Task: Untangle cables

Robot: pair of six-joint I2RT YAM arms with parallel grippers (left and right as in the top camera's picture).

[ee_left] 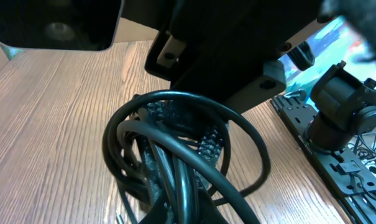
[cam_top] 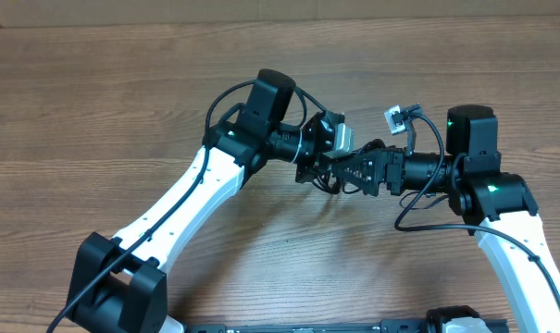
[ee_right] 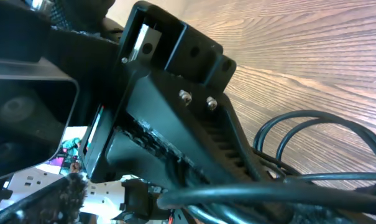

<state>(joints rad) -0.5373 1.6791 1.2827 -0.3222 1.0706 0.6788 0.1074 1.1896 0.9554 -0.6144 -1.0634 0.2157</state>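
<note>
Inspection note for you, operator. Your left tool (cam_top: 317,174) is pressed together on the cables (ee_left: 178,177), a bundle of thin black cords. Several loops stand out around the left tool's ribbed fingers (ee_left: 207,144), and the widest arcs over them. The rest of the bundle hangs under the left tool, over the wooden bench (cam_top: 94,102). Whether it touches the wood cannot be told. Your right tool (cam_top: 342,174) faces the left tool head-on and stands just beside it, jaws spread wide. Two cord loops lie beside the left tool's housing in the right wrist view. No plug ends can be made out.
</note>
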